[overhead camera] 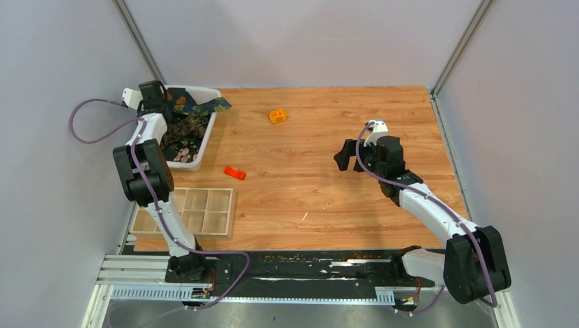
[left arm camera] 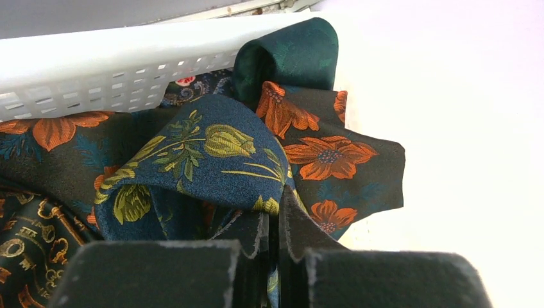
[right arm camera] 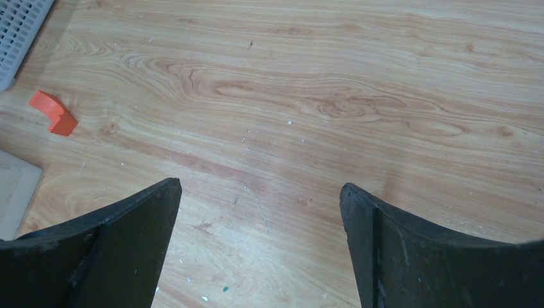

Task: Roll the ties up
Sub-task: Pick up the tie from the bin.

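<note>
While nearly closed, the left hand (left arm camera: pixel 272 258) is pinched on a fold of the navy floral fabric tie (left arm camera: pixel 218 160), which is bunched with dark green orange-flowered ties (left arm camera: pixel 327 154) in the white perforated plastic basket (left arm camera: pixel 96 58). Because the ties are tangled, neighbours could be dragged out on a lift. The right hand (right arm camera: pixel 260 212) is spread wide and empty above the wooden counter (right arm camera: pixel 321 83).

Navy tie (left arm camera: pixel 212 160): matt woven cloth. Basket (left arm camera: pixel 96 58): white perforated plastic. Table (right arm camera: pixel 321 96): smooth wood-grain.

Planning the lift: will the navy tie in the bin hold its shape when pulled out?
Probably not: the navy tie is folded and draped limply, so it should flop. It lies heaped with other ties in the white bin, so it may drag them along.
</note>
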